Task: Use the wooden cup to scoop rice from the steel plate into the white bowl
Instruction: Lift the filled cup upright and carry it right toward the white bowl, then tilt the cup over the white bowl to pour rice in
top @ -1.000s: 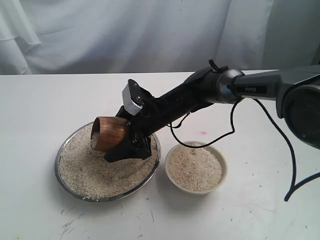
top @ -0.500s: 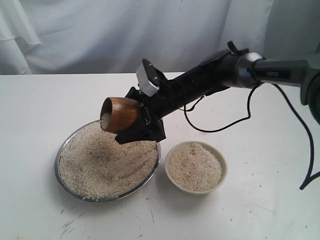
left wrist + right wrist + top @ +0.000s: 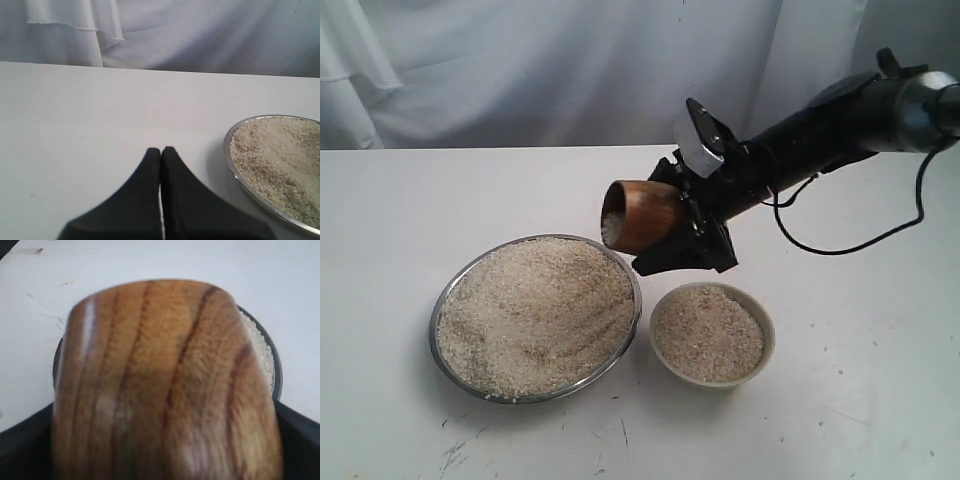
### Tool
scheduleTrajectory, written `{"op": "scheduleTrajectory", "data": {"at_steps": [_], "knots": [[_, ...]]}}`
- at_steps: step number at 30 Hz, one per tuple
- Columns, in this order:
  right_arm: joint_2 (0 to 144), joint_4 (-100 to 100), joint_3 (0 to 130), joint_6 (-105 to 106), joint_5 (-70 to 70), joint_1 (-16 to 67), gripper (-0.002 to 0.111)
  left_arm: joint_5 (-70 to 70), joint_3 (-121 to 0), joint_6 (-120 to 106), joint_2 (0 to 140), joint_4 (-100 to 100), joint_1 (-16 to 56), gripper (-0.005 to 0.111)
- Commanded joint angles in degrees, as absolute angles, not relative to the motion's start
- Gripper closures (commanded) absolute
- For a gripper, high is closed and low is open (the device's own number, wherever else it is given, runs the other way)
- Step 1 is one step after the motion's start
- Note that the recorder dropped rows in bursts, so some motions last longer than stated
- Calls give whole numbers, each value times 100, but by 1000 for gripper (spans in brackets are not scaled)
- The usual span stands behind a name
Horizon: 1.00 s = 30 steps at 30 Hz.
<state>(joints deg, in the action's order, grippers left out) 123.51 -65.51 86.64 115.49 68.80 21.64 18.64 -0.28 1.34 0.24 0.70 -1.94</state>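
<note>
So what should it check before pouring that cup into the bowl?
1. The right tool holds the cup: ok.
2. The cup has rice in it: ok, grains show at its mouth.
3. The cup's mouth is over the bowl: not ok, it points toward the plate.
4. The bowl has room: cannot tell, it looks well filled.
5. The left tool is out of the way: ok, shut, beside the plate.
</note>
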Motion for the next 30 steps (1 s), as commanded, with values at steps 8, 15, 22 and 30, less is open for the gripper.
{"op": "scheduleTrajectory", "data": {"at_steps": [8,15,22,30], "knots": [[11482,-5636,7626,11614,6996,1970,108,1827,0,135,0,68,-177,107],[11226,-5304,7378,11514,6876,1713,108,1827,0,135,0,68,-177,107],[10972,-4983,7225,11369,6739,1428,108,1827,0,135,0,68,-177,107],[10883,-4226,7226,10740,6623,1405,108,1827,0,135,0,68,-177,107]]}}
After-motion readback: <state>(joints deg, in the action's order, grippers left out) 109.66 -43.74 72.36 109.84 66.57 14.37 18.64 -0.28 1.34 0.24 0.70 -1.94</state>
